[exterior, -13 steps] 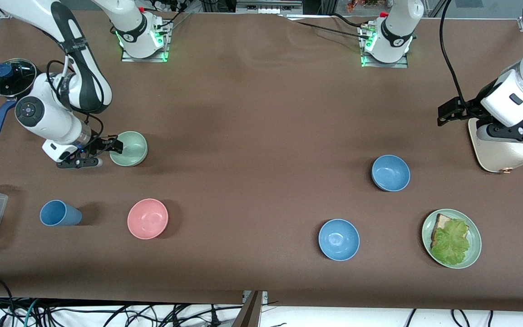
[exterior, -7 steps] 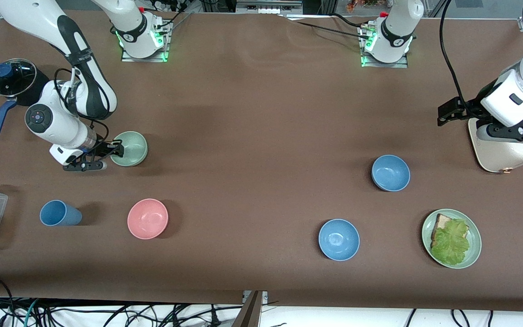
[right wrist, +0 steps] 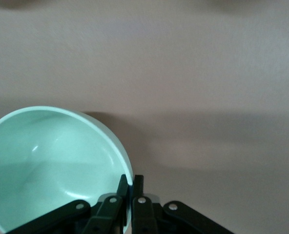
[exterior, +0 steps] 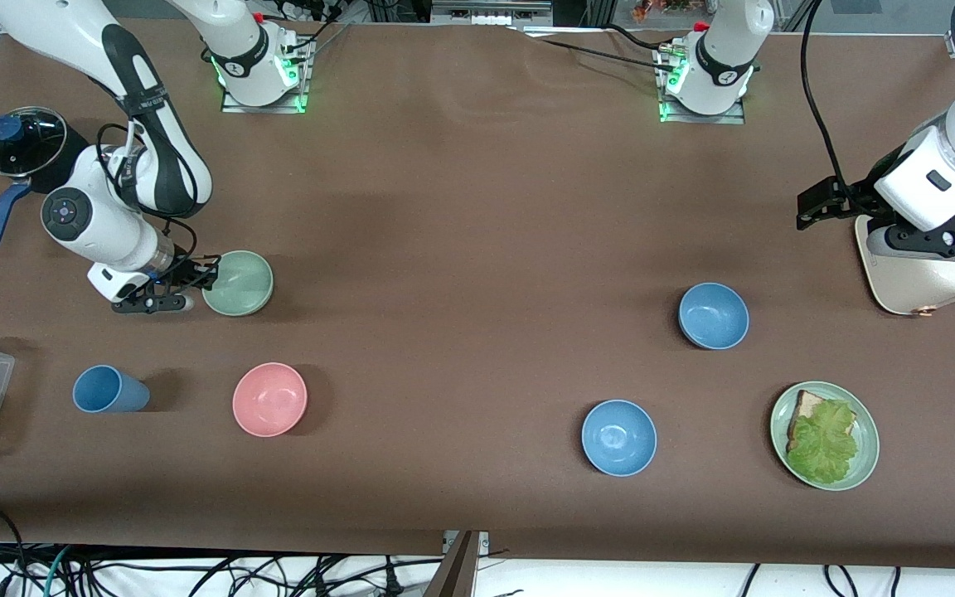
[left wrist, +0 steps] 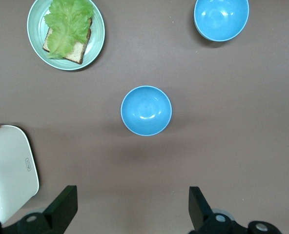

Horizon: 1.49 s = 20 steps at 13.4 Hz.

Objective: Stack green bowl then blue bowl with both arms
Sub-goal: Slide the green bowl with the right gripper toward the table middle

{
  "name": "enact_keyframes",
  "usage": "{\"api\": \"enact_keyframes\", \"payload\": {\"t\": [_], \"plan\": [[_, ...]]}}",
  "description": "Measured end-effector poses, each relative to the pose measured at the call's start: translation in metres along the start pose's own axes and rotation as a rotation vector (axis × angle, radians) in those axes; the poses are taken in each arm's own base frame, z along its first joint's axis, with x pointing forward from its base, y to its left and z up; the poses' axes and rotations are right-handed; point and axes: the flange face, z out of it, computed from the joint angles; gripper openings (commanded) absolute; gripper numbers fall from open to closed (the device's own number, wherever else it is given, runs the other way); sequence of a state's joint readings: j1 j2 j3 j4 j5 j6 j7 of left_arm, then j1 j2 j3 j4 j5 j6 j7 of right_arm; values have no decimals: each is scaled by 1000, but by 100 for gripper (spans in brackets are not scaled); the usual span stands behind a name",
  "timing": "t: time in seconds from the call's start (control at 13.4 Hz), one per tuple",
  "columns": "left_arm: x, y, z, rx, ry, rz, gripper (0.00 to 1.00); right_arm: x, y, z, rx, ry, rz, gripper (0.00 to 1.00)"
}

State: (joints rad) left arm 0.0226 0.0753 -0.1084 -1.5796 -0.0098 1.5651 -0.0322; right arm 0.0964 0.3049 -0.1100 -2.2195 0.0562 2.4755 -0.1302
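The right wrist view showed the right end effector (right wrist: 131,183) pinched on the matte green bowl's (exterior: 238,283) thin rim, near the right arm's bench end. The left end effector (left wrist: 130,207) hung spread above a round blue bowl (left wrist: 146,110).

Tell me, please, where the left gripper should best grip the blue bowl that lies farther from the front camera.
Grip the blue bowl by its thin rim, coming from above: it sits upright and open. The open left gripper probably cannot span its full width.
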Motion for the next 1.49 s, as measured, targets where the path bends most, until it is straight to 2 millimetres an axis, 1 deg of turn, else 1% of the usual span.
{"api": "enact_keyframes", "payload": {"t": [0.07,0.15,0.22,0.3,0.37,0.45,0.52,0.6,0.67,0.82,0.97,1.04,1.12,1.27,1.34,1.49], "plan": [[0,0,0,0,0,0,100,8,-8,-13,7,-7,-15,0],[0,0,0,0,0,0,100,22,-21,-33,16,-22,-30,0],[0,0,0,0,0,0,100,36,-39,-57,25,-29,-39,0],[0,0,0,0,0,0,100,50,-64,-84,33,-22,-40,0],[0,0,0,0,0,0,100,60,-93,-106,41,-6,-32,0],[0,0,0,0,0,0,100,66,-129,-122,48,6,-17,0],[0,0,0,0,0,1,100,69,-167,-130,53,11,4,0],[0,0,0,0,0,1,100,69,-206,-129,56,12,29,0],[0,0,0,0,0,1,100,68,-245,-123,57,8,56,0],[0,0,0,0,0,0,100,66,-318,-104,63,-1,117,0],[0,-1,0,0,0,-2,100,63,-384,-84,82,1,173,0],[0,-2,0,0,0,-3,100,60,-413,-73,97,15,193,0],[0,-2,0,0,0,-3,100,56,-438,-60,118,39,217,0],[0,-2,0,0,0,-3,100,46,-477,-30,167,86,270,0],[0,-2,0,0,0,-3,100,39,-493,-15,186,99,300,0],[0,-3,0,0,-1,-5,100,25,-517,10,209,108,347,0]]}}
